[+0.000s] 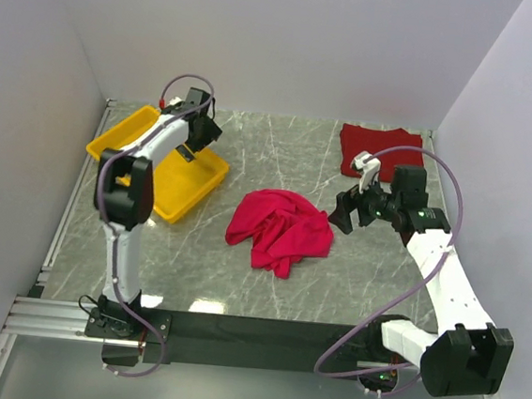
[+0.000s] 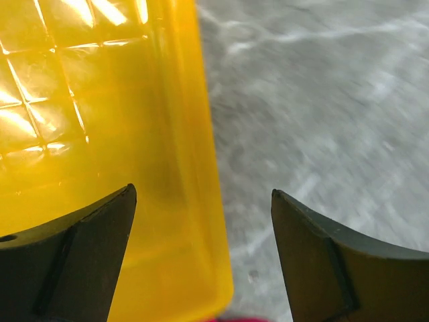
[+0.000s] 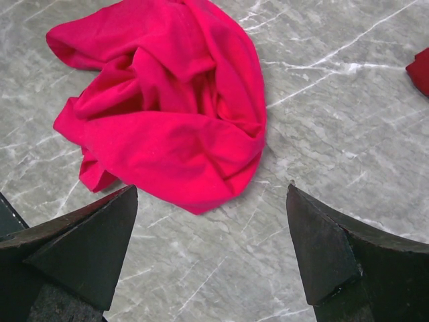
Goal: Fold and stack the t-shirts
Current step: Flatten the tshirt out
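Note:
The bright crimson-pink t-shirt (image 1: pixel 280 231) lies crumpled in a heap on the middle of the table, and fills the upper left of the right wrist view (image 3: pixel 167 114). The darker maroon t-shirt (image 1: pixel 379 149) lies flat and folded at the back right; only its edge (image 3: pixel 421 70) shows to the right wrist. My right gripper (image 1: pixel 343 214) hovers open just right of the pink heap, with only bare table between its fingers (image 3: pixel 212 189). My left gripper (image 1: pixel 196 146) hangs open and holding nothing over the yellow tray's right rim (image 2: pixel 202 191).
A yellow plastic tray (image 1: pixel 125 144) sits at the back left; its wall (image 2: pixel 201 134) runs down the left wrist view beside grey marble table (image 2: pixel 322 121). White walls close in the back and both sides.

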`<act>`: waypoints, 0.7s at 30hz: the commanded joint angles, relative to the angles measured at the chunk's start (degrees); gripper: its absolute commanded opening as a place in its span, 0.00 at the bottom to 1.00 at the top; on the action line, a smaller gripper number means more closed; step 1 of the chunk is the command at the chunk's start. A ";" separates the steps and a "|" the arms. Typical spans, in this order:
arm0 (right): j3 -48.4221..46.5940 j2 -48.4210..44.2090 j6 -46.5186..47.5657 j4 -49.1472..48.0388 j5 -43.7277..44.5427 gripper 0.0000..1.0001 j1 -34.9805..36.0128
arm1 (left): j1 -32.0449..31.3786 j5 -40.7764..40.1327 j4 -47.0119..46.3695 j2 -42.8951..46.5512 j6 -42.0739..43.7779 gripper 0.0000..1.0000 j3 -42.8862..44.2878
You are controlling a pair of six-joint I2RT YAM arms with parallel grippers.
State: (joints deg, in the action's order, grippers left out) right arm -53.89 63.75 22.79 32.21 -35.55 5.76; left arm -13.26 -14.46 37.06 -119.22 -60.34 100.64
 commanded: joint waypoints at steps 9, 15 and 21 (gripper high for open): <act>3.26 -3.37 -0.46 -2.76 1.19 0.97 0.31 | 2.00 -4.35 16.55 -14.81 -3.83 0.57 19.94; 2.21 -2.66 -0.73 -2.76 1.10 0.96 0.31 | 2.36 -4.26 16.03 -14.99 5.30 0.00 17.14; 0.98 -1.96 -0.20 -2.32 1.53 0.96 0.39 | 2.36 -8.75 14.46 -8.24 21.20 0.00 7.86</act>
State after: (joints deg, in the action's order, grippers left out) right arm -50.57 61.87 22.39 31.31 -34.46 5.87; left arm -11.22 -18.92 51.88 -132.31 -50.43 114.43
